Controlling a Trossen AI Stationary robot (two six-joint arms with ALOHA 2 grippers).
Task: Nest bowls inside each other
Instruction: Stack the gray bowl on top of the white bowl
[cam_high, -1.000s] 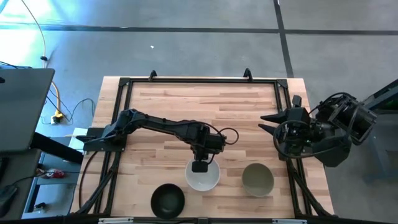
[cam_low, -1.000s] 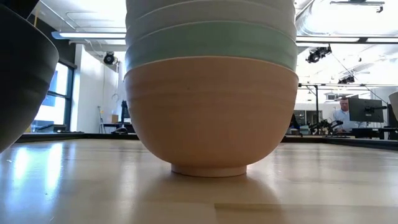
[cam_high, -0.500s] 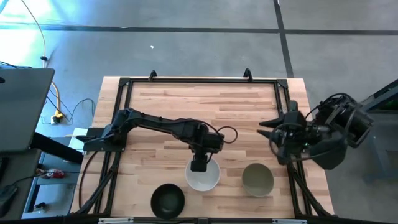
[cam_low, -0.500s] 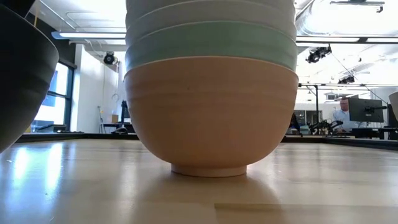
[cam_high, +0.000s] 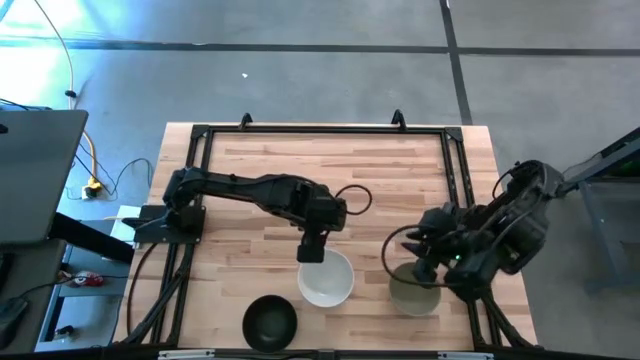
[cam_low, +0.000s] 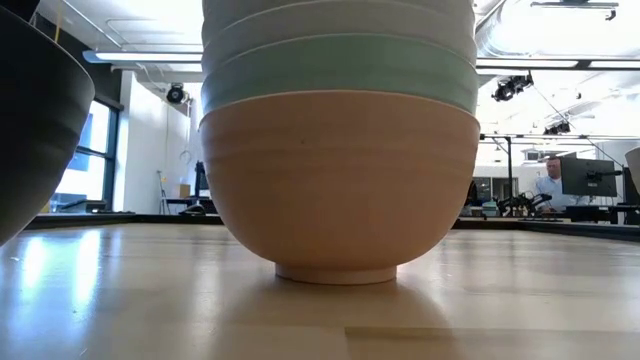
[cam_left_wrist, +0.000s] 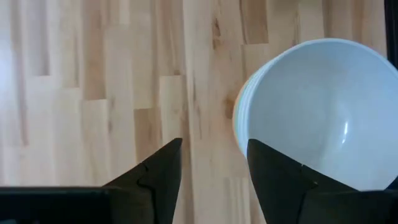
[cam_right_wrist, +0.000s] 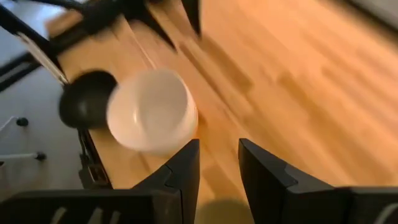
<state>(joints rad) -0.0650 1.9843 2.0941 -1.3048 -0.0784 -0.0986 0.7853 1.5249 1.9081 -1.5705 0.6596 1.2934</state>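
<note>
A stack of nested bowls (cam_high: 326, 281) stands near the table's front middle. Its bottom bowl is peach-orange (cam_low: 340, 180) and rests on its foot. A mint green bowl (cam_low: 340, 70) sits in that one, with white bowls (cam_left_wrist: 323, 112) on top. A black bowl (cam_high: 270, 322) stands to the stack's left and an olive-grey bowl (cam_high: 414, 291) to its right. My left gripper (cam_high: 312, 250) (cam_left_wrist: 214, 171) is open beside the stack's far-left rim, over bare wood. My right gripper (cam_high: 412, 256) (cam_right_wrist: 217, 165) is open above the olive-grey bowl's far edge.
A black metal frame (cam_high: 300, 130) runs round the table's edges. Bare wood (cam_high: 330, 170) stretches across the far half of the table. In the low view, a person sits at a monitor (cam_low: 588, 178) in the room behind.
My left gripper has drawn back from the top white bowl's far rim toward the table's far edge and stands off the bowl. My right arm has swung from the table's right edge toward the near edge and now hangs over the olive-grey bowl. The bowls have stayed put.
</note>
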